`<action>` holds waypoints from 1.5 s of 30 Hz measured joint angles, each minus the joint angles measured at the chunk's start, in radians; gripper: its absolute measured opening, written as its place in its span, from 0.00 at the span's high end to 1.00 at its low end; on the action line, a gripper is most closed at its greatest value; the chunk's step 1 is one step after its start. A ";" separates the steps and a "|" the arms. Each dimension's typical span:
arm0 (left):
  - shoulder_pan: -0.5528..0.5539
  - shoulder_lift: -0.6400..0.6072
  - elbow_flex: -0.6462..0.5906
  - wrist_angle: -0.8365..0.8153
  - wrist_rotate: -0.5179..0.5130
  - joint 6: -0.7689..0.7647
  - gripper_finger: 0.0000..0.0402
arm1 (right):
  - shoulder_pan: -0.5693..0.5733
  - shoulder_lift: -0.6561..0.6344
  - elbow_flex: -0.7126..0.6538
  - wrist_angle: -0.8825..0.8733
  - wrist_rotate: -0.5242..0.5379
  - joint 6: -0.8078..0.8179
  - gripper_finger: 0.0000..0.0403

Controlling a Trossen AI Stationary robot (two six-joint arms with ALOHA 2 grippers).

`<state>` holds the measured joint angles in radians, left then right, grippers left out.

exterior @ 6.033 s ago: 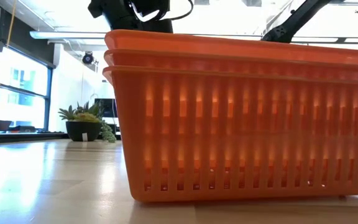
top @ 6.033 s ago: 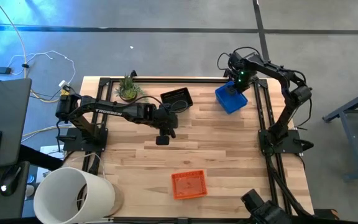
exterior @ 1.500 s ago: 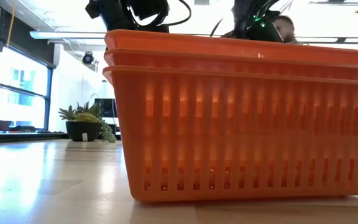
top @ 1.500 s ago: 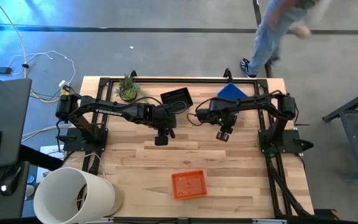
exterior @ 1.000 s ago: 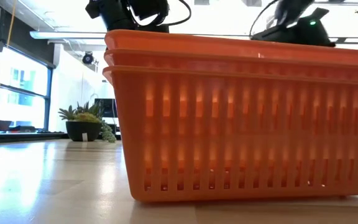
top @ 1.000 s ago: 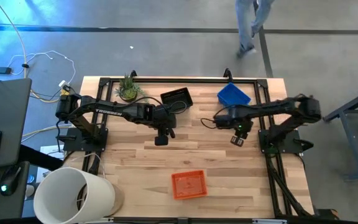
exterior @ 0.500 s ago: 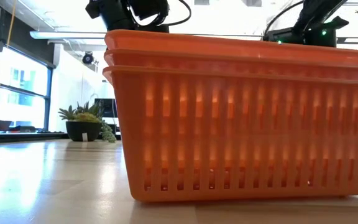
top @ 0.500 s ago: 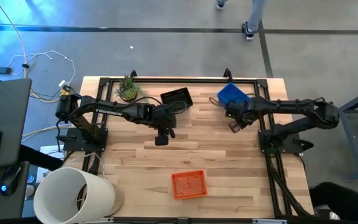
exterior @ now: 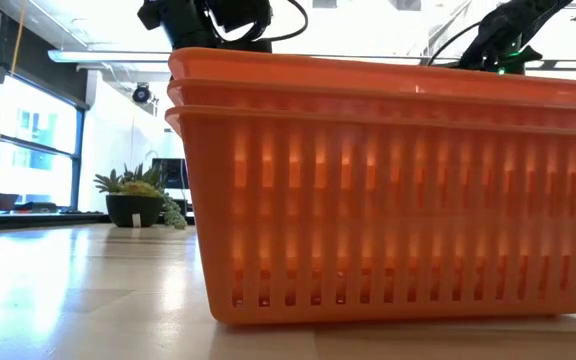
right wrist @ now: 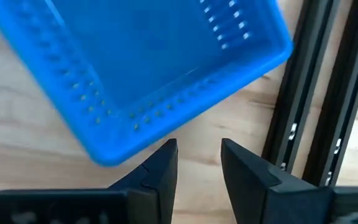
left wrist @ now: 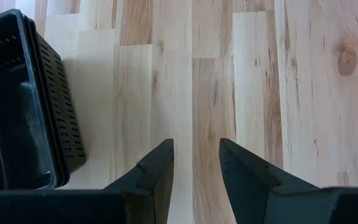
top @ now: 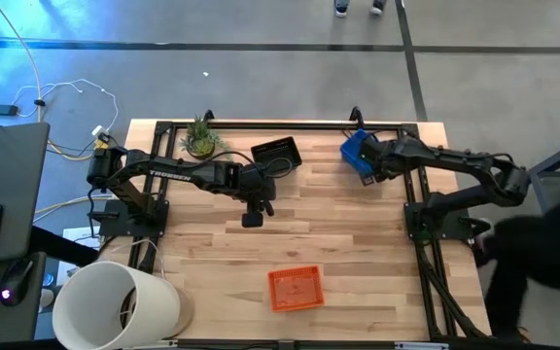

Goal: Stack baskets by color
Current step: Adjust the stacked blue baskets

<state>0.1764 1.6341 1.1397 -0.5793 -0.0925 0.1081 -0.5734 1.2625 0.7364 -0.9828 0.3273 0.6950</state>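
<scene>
Three nested orange baskets [top: 295,288] stand near the table's front edge and fill the low view [exterior: 388,190]. A black basket stack [top: 277,154] sits at the far middle and also shows in the left wrist view [left wrist: 17,106]. The blue baskets [top: 351,148] rest at the far right, shown close in the right wrist view [right wrist: 160,68]. My left gripper [left wrist: 196,152] hangs open over bare wood at the table's middle [top: 254,219]. My right gripper [right wrist: 199,152] is open just at the blue baskets' near edge [top: 368,172], nothing between its fingers.
A small potted plant [top: 200,139] stands at the far left, and a big white bucket [top: 115,306] lies off the near left corner. A black frame rail [right wrist: 309,112] runs right beside the blue baskets. A dark figure [top: 538,253] stands off the table's right side.
My right gripper has swung from the table's middle right toward the far edge, rolling as it went, and now stands at the blue baskets. Its fingers have opened. A person beyond the far edge has walked almost out of view.
</scene>
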 joint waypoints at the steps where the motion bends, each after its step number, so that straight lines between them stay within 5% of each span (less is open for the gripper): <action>1: 0.000 0.000 0.000 0.000 0.000 0.000 0.71 | -0.017 0.000 0.000 0.005 0.000 -0.013 0.73; 22: 0.000 0.000 0.000 0.000 0.000 0.034 0.71 | -0.246 0.001 0.001 0.246 0.078 -0.209 0.73; 37: 0.000 0.000 0.000 0.000 0.000 0.034 0.71 | -0.139 -0.001 0.001 0.275 0.100 -0.135 0.73; 45: 0.001 0.000 0.001 0.001 0.000 0.034 0.71 | 0.030 -0.002 0.002 0.304 0.046 -0.057 0.73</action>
<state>0.1772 1.6341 1.1404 -0.5785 -0.0925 0.1417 -0.5431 1.2610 0.7383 -0.6784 0.3733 0.6379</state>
